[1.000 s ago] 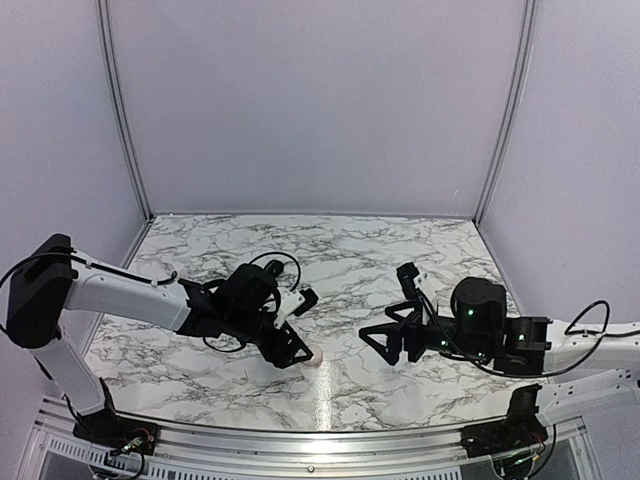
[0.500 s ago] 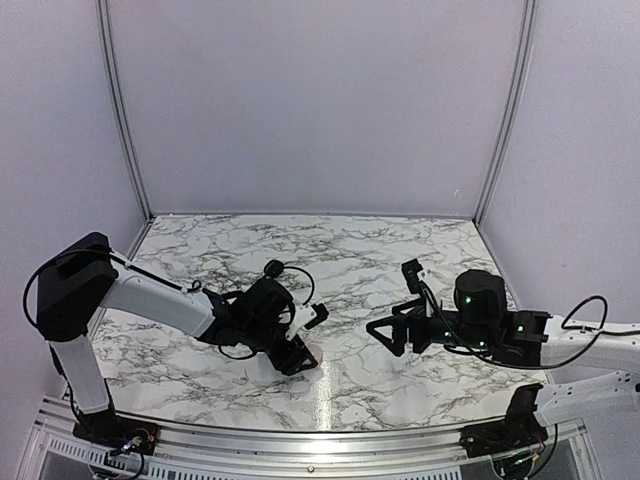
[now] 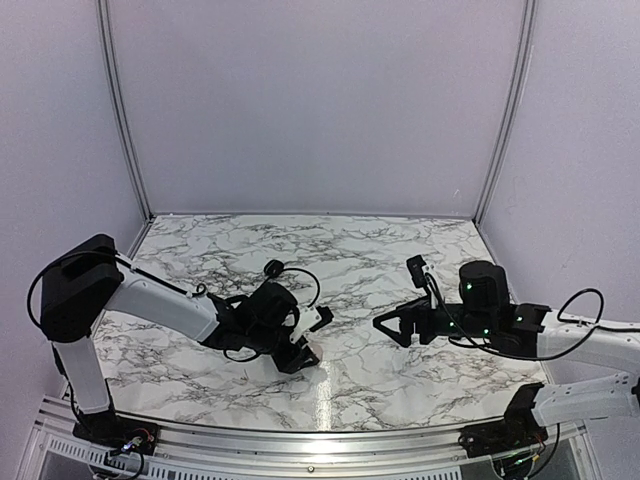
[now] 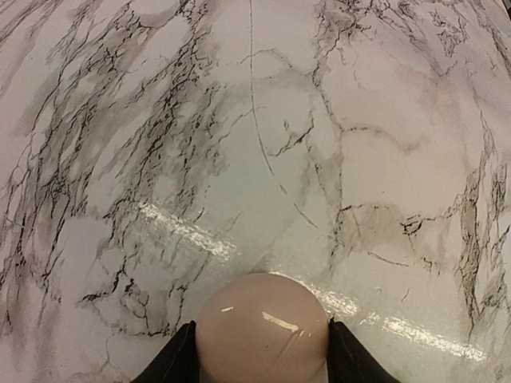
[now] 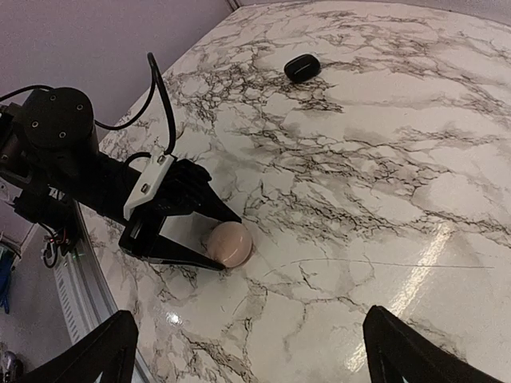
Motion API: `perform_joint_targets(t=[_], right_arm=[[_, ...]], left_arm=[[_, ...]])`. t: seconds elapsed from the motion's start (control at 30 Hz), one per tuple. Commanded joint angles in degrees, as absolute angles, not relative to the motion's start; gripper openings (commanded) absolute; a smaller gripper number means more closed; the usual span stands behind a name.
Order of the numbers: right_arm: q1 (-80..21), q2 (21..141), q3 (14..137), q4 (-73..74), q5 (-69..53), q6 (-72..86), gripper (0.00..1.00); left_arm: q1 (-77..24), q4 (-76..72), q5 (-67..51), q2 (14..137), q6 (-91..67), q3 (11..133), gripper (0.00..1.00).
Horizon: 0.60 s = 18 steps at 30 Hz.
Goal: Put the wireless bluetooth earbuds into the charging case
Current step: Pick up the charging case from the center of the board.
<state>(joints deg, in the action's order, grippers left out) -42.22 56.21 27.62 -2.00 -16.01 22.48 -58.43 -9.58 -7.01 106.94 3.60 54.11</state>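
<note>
The charging case [image 4: 262,325] sits near the front edge of the table [image 5: 383,159], its base cut off in my left wrist view. My left gripper [image 5: 230,244] flanks it; I cannot tell if it pinches. My right gripper [image 5: 255,351] gapes wide over open marble.

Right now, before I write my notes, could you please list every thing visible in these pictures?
charging case: one, cream-pink, on the table, front of centre.
black puck: one, black, on the table behind the case.
earbuds: none visible.
table: one, white marble with dark veins.
left gripper: one, black, straddling the case; contact unclear.
right gripper: one, black, open, apart from the case.
</note>
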Motion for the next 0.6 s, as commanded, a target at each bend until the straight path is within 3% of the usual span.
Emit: perform_joint_targets(t=[0.0, 0.33, 0.57], right_arm=[[-41.57, 56.82, 30.1, -1.3, -19.9, 21.93, 0.98], [-41.57, 56.43, 30.9, 3.13, -26.42, 20.89, 0.99], [-41.58, 58.27, 31.35, 2.2, -38.61, 21.28, 0.95]], left_arm=[[-59.81, -9.18, -5.02, 106.17, 8.08, 52.45, 0.46], [-61.68, -11.44, -12.42, 92.66, 21.73, 46.6, 0.45], [-68.47, -4.63, -6.07, 88.16, 28.78, 49.17, 0.44]])
